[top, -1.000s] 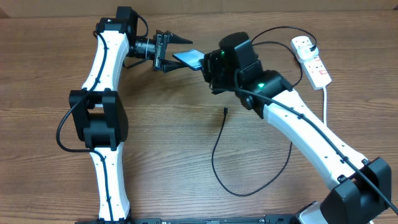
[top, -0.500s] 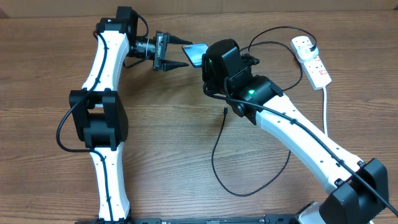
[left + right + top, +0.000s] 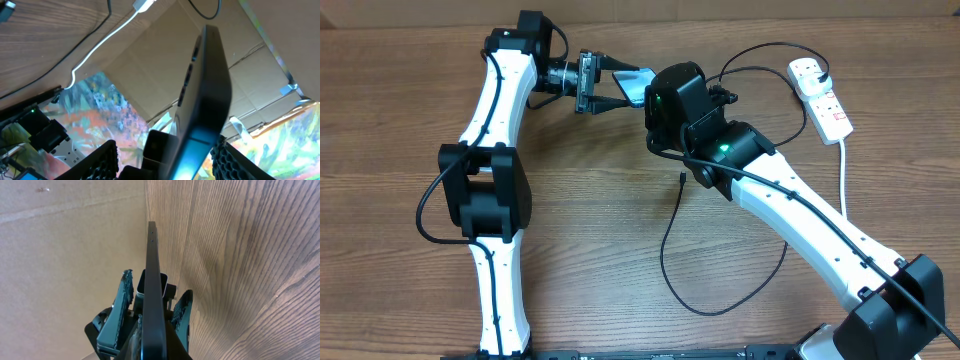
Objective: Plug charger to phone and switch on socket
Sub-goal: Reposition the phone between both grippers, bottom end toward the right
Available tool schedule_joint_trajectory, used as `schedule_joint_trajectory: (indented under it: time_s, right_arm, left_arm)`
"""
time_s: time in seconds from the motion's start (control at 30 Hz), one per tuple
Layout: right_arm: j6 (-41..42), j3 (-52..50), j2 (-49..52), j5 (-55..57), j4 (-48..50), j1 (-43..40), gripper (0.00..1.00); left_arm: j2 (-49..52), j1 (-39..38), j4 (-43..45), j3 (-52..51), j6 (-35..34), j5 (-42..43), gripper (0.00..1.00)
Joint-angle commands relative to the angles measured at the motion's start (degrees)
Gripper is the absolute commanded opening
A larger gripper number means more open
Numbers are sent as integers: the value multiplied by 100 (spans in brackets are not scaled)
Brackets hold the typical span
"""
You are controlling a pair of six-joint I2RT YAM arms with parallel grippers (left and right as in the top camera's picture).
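The table (image 3: 400, 250) carries everything but the phone. From overhead the dark wrist of the right arm (image 3: 800, 210) covers the right gripper (image 3: 156, 287) and most of the phone (image 3: 635, 88); only a teal patch shows, near the middle of the far edge. The charger (image 3: 667, 255) loops across the table's centre toward the near edge, then passes under the right arm, so its run to the socket (image 3: 825, 100) at the far right corner cannot be followed. Its connector tip (image 3: 681, 179) lies on the wood, apart from the phone; the socket's switch is too small to read.

Since half a second ago the left arm (image 3: 495, 130) has pushed toward the phone; the left gripper (image 3: 622, 85) now has a finger on either side of the phone's end, a little further over it than before. The right arm, socket and cable lie as they did.

Only the right wrist view shows the right gripper clenched on the phone, which it holds edge-on. The left wrist view shows the left fingers (image 3: 102, 160) spread, one standing clear of the phone's dark edge; that pincer is released, not grasping.
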Motion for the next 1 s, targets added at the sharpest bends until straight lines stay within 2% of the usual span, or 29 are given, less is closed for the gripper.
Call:
schedule_joint_trajectory:
  time_s: [0.0,0.07,0.13,0.43,0.5,0.77,0.83,0.97]
  right_arm:
    - [37,114,-205,2,81,2,4]
    - [15,114,-205,0,74,2,4]
    - [17,114,-205,2,35,2,4]
    - [17,114,-205,-26,20,2,4]
    - [20,114,-205,-72,15,2,4]
    - [24,114,-205,-131,20,35,4]
    - [44,114,-205,-133,22,39,4]
    - [44,114,-205,-223,22,39,4]
  left_arm:
    - [-190,-85,4,107,-120,240,55]
    - [-190,-96,4,107,-120,240,55]
    - [-190,-96,2,107,-120,245,50]
    - [-190,-125,2,107,-144,243,50]
    - [-190,-125,2,107,-144,240,45]
    - [-190,-125,2,107,-188,240,42]
    - [-190,-125,2,107,-188,240,36]
    - [-190,-125,2,107,-188,238,32]
